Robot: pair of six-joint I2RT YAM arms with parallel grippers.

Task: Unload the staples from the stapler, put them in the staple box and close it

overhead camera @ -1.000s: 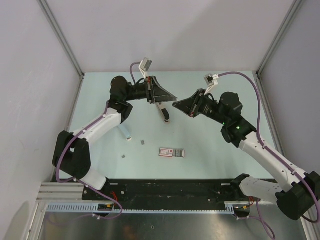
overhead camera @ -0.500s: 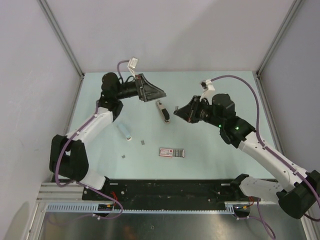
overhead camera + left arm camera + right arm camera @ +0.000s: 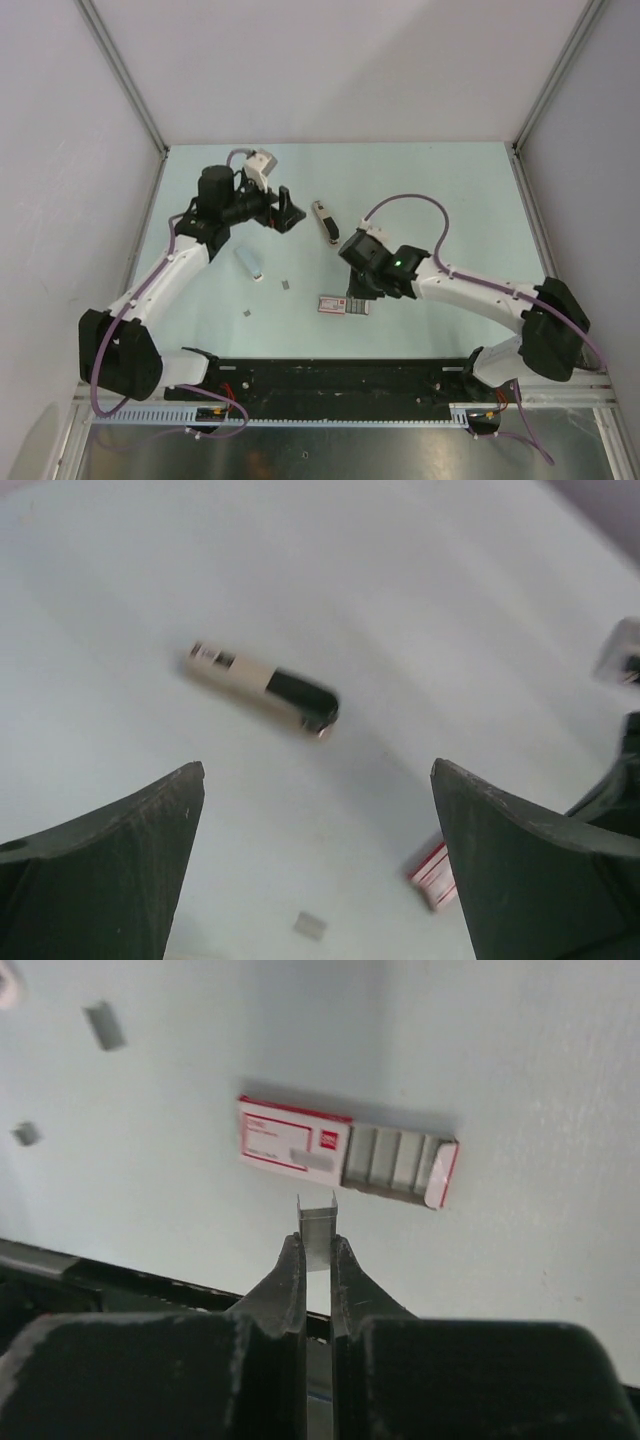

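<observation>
The beige and black stapler (image 3: 325, 221) (image 3: 262, 688) lies flat on the table, closed as far as I can tell. My left gripper (image 3: 287, 212) (image 3: 318, 770) hovers just left of it, open and empty. My right gripper (image 3: 356, 291) (image 3: 317, 1245) is shut on a short grey strip of staples (image 3: 320, 1222) that sticks out past its fingertips. It hangs just above the red and white staple box (image 3: 343, 304) (image 3: 345, 1152). Two loose staple bits (image 3: 287, 285) (image 3: 247, 313) lie left of the box, with one of them (image 3: 311, 926) between my left fingers' view.
A small pale blue bar (image 3: 249, 264) lies on the table below the left arm. The box's open end (image 3: 400, 1160) shows several silver strips. The black base rail (image 3: 330, 378) runs along the near edge, and grey walls enclose the table.
My left gripper opened and pulled back to the left. My right arm swung down and toward the near edge, carrying the staple strip over the box.
</observation>
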